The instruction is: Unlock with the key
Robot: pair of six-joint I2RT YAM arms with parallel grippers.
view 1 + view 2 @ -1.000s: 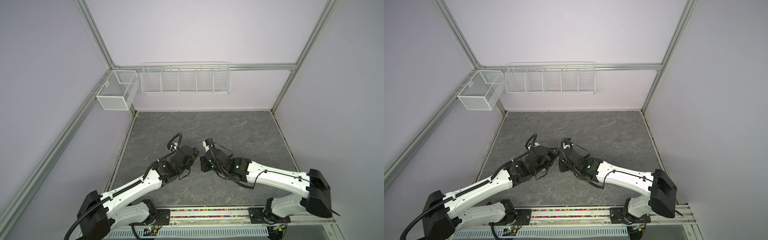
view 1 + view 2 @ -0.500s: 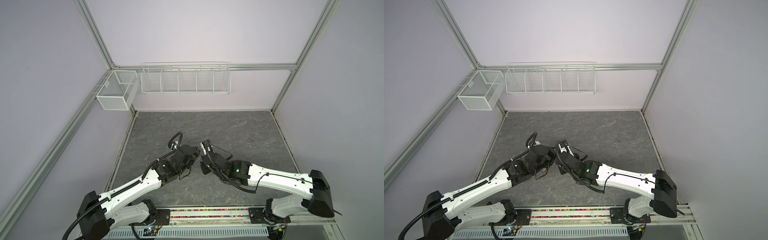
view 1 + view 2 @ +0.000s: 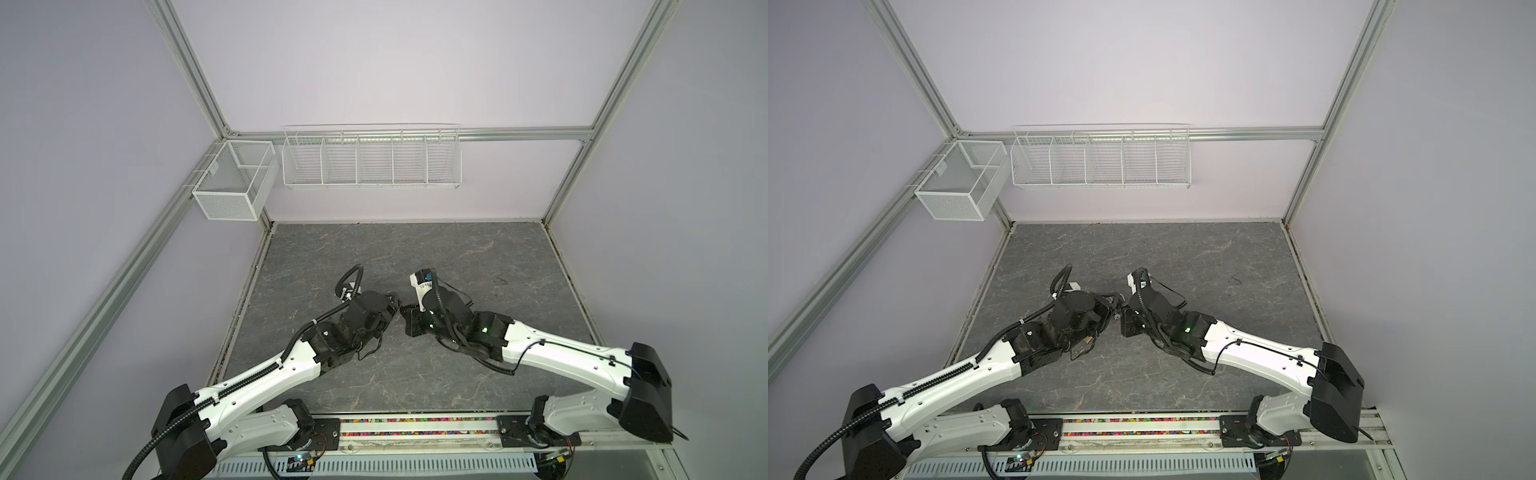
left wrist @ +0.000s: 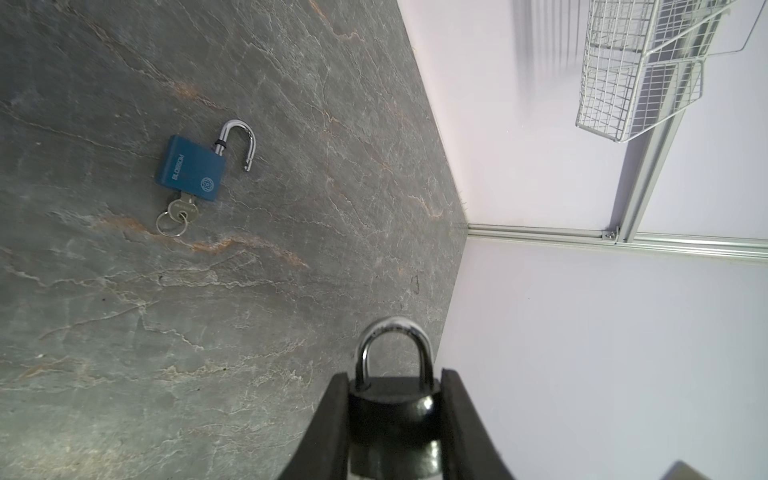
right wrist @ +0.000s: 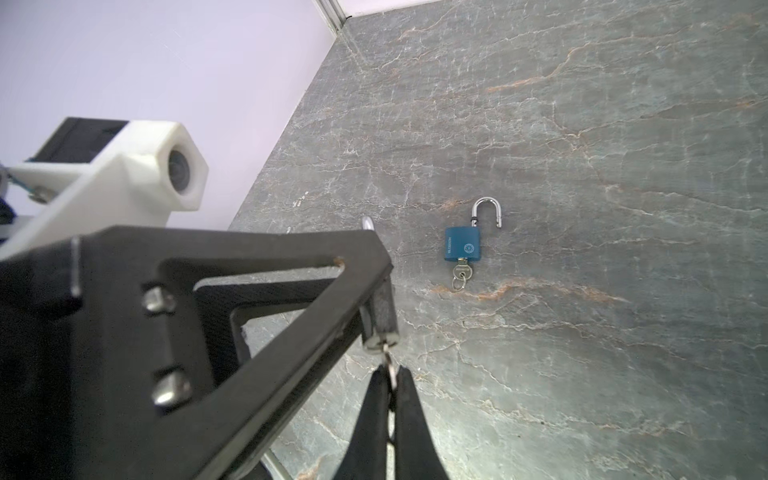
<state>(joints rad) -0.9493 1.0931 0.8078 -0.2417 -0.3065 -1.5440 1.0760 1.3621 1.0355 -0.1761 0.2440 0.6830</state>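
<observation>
In both top views the 2 arms stood nose to nose over the middle of the grey tabletop (image 3: 415, 249). The left gripper (image 3: 392, 306) and right gripper (image 3: 406, 319) were almost touching. Their own bulk hid the fingertips and whatever sat between them, and I could make out no padlock from up there. 2 baskets hung on the frame rails: a small mesh basket (image 3: 232, 183) at the corner and a long wire rack (image 3: 372, 160) just beside it.

In the left wrist view, the left gripper's 2 fingers (image 4: 332, 415) clamped the black padlock (image 4: 395, 409) by its sides. Its shackle was closed and pointed away from the wrist. The picture's edge cut off the lock's lower half, so the keyhole was out of sight. Farther out, a blue padlock (image 4: 191, 168) lay flat on the table with its shackle swung open. Another key (image 4: 183, 208), on a ring, sat in its base.

In the right wrist view, the right gripper's fingers (image 5: 374, 415) were pressed together on the key (image 5: 389, 358). Its tip met the bottom of the black padlock, seen edge-on. How deep the blade sat I could not tell. The left gripper's finger frame covered most of that lock's body. Counted in all: 2 padlocks, 2 keys.
</observation>
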